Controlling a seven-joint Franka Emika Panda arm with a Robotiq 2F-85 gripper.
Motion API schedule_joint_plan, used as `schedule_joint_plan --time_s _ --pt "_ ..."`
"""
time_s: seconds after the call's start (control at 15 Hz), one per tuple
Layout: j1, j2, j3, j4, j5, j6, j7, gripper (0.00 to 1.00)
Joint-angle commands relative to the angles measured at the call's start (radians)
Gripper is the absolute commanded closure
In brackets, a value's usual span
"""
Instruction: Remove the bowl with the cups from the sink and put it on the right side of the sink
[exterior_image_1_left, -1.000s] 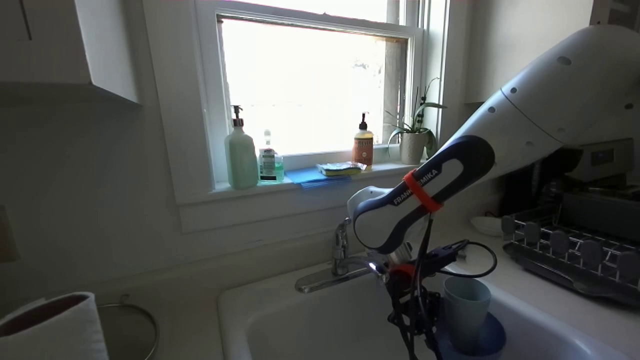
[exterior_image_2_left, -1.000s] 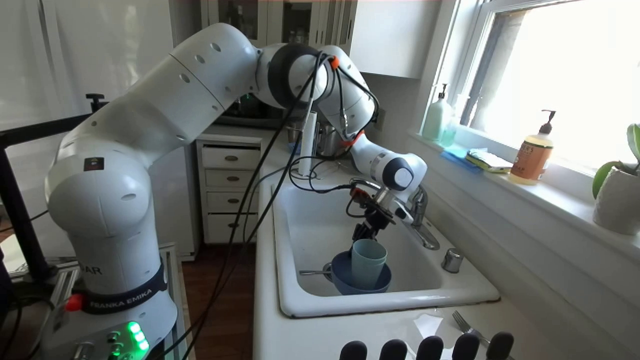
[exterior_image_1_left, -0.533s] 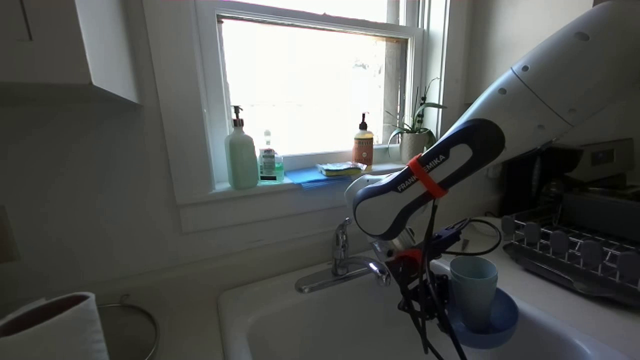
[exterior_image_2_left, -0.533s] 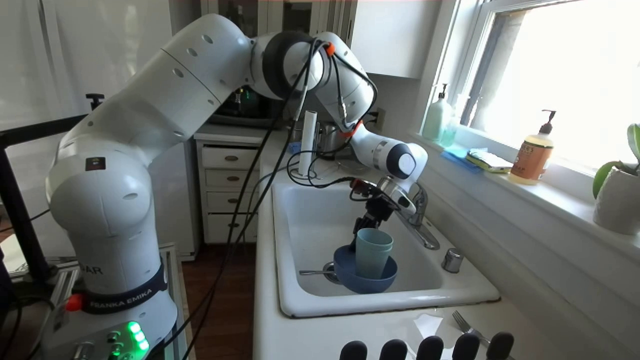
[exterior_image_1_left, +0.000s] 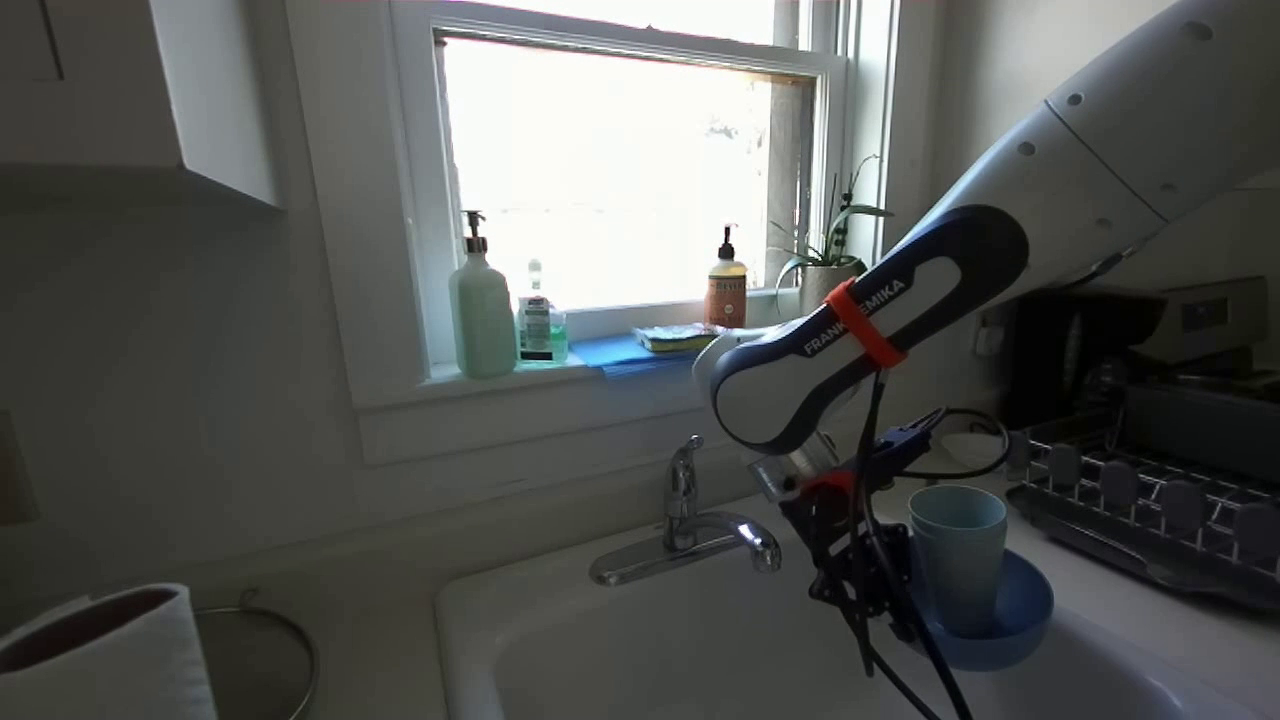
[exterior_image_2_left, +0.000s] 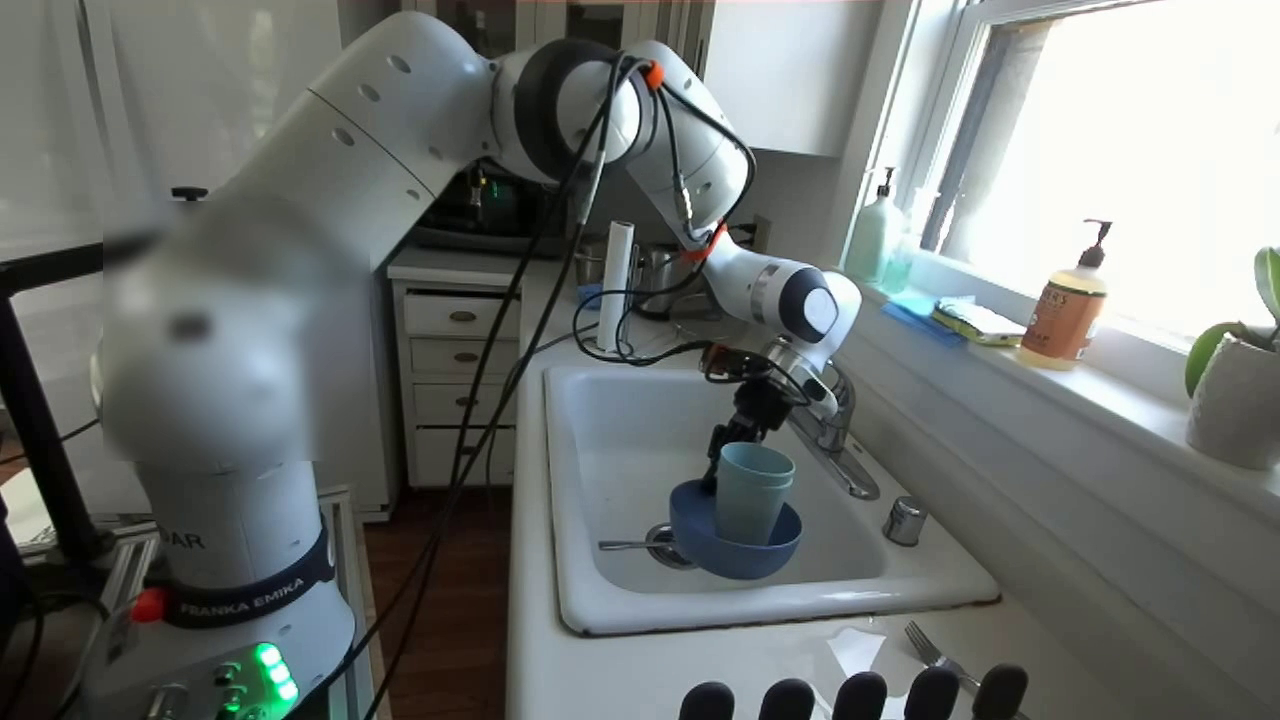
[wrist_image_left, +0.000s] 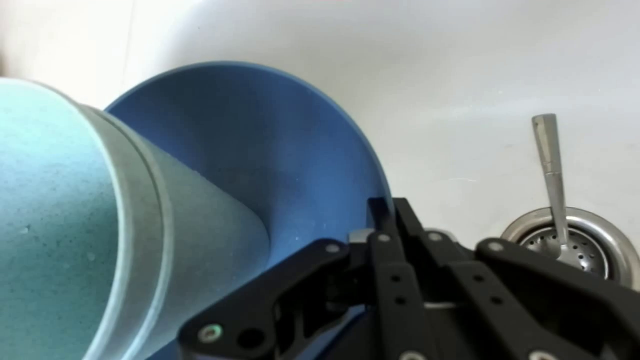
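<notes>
The blue bowl (exterior_image_2_left: 728, 558) holds two nested pale blue cups (exterior_image_2_left: 752, 500), which lean inside it. Both also show in an exterior view, the bowl (exterior_image_1_left: 995, 648) and the cups (exterior_image_1_left: 960, 565). My gripper (wrist_image_left: 393, 204) is shut on the bowl's rim in the wrist view, one finger inside and one outside the wall. The bowl (wrist_image_left: 280, 130) hangs a little tilted above the basin of the white sink (exterior_image_2_left: 720, 608), near its end by the counter. The cups (wrist_image_left: 210, 225) lie across the left of the wrist view. In both exterior views the fingertips are partly hidden.
A chrome faucet (exterior_image_1_left: 740, 535) stands at the sink's back edge, close to the arm. A metal utensil (wrist_image_left: 552, 175) lies in the drain. A dish rack (exterior_image_1_left: 1150, 500), a fork (exterior_image_2_left: 935, 648) and white paper (exterior_image_2_left: 856, 650) are on the counter past the sink. A metal cap (exterior_image_2_left: 905, 522) stands on the sink's rim.
My gripper and arm have risen, lifting the bowl with the cups off the sink's floor. The bowl has also shifted slightly right in both exterior views.
</notes>
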Motion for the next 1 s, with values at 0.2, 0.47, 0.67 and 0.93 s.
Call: schedule_joint_plan --time_s 0.2,0.47,0.67,0.93 --pt "-0.034 -0.118 0.012 -0.100 -0.015 0.009 -0.069 0.99" --pt "-0.073 -0.163 0.011 -0.128 -0.007 0.011 -0.125 0.99" --pt "-0.105 -0.193 0.013 -0.156 -0.001 0.044 -0.175 0.99" --pt "-0.156 -0.203 0.011 -0.174 0.004 0.083 -0.254 0.99"
